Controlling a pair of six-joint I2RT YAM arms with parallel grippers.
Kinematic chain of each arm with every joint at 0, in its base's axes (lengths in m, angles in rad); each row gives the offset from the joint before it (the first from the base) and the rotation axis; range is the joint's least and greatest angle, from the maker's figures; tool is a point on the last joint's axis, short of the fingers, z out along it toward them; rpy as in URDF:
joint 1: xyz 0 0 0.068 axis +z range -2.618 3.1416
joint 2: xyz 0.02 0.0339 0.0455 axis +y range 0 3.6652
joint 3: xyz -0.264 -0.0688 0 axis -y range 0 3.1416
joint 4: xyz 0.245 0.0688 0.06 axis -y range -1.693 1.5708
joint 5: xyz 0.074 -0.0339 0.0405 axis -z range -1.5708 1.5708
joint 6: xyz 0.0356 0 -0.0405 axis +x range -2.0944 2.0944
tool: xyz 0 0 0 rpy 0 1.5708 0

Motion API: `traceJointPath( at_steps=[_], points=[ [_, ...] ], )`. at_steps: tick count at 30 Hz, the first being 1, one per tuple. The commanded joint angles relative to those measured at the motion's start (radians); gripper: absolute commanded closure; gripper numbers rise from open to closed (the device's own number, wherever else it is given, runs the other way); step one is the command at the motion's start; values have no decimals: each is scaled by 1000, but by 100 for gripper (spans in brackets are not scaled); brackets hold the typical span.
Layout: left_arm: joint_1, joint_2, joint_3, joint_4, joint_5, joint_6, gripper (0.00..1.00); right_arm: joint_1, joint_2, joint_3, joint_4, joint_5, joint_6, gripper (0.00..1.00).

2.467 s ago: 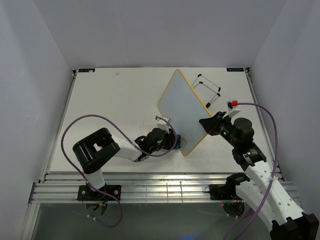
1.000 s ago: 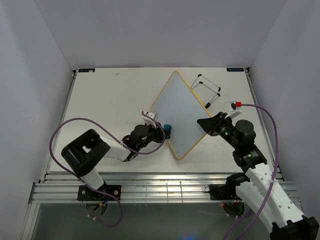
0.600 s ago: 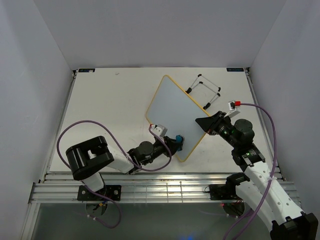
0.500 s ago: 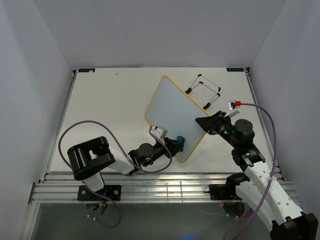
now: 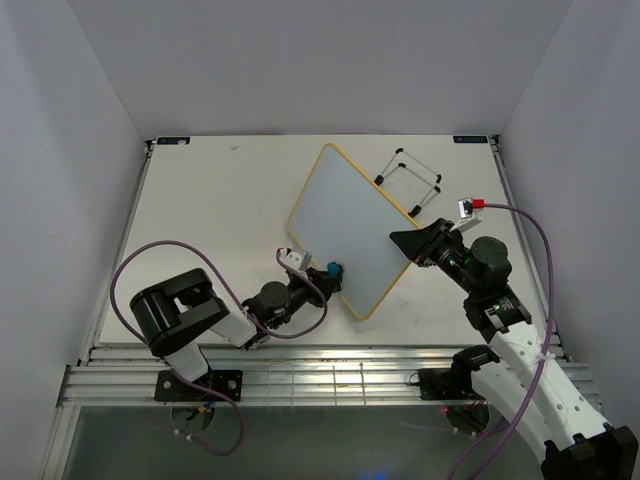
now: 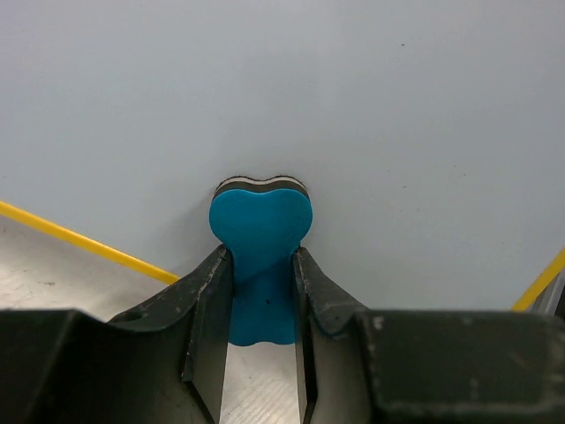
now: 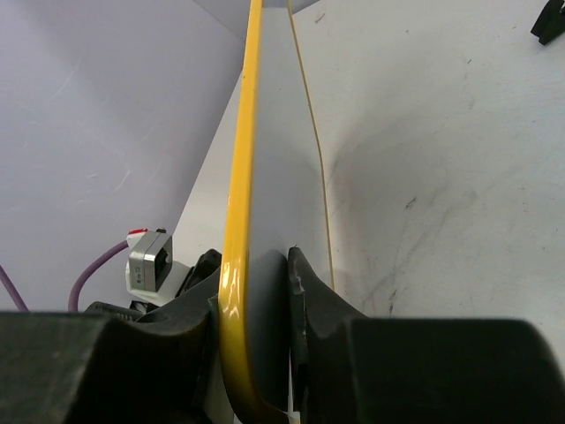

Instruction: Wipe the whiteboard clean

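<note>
Top external: whiteboard [image 5: 350, 235] held tilted on the counter [image 5: 220, 200], mid-right.
Likely light, stiff, slick; its rim is clamped by the right fingers [image 7: 309, 300], an eraser [image 6: 259, 231] pinched by the left fingers [image 6: 205, 300].

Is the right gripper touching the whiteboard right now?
Touching. The right wrist view shows the right gripper closed on the whiteboard at its yellow-framed edge, one finger against each face.
</note>
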Motion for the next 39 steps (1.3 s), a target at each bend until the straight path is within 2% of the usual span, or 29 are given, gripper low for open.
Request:
traceJointPath(
  at_steps=[1, 6, 9, 10, 13, 15, 19, 25, 30, 35, 39],
  points=[
    [23, 13, -7, -38, -32, 41, 100, 32, -27, 130, 305, -129, 239, 92],
    [26, 15, 7, -40, 8, 35, 100, 32, -19, 127, 309, -134, 241, 92],
    [26, -42, 25, -85, 22, -2, 100, 32, -10, 118, 286, -148, 186, 92],
    [26, -66, 36, -114, 20, -11, 100, 32, -4, 118, 267, -152, 155, 92],
    [39, -146, 128, -379, -42, -28, 100, 32, -19, 94, 207, -148, 57, 92],
    [81, -188, 152, -438, -34, -63, 100, 32, -36, 84, 181, -142, 2, 92],
    [264, -243, 148, -590, 26, -125, 100, 32, -67, 66, 121, -126, -110, 92],
    [469, -277, 140, -743, 100, -197, 100, 32, -107, 15, 106, -111, -220, 92],
    [548, -291, 128, -782, 155, -205, 100, 32, -105, 27, 71, -103, -348, 92],
    [605, -329, 169, -978, 108, -260, 100, 32, -105, 70, 3, -100, -554, 92],
    [657, -297, 212, -1113, 68, -278, 100, 32, -118, 109, -55, -123, -685, 92]
  ],
)
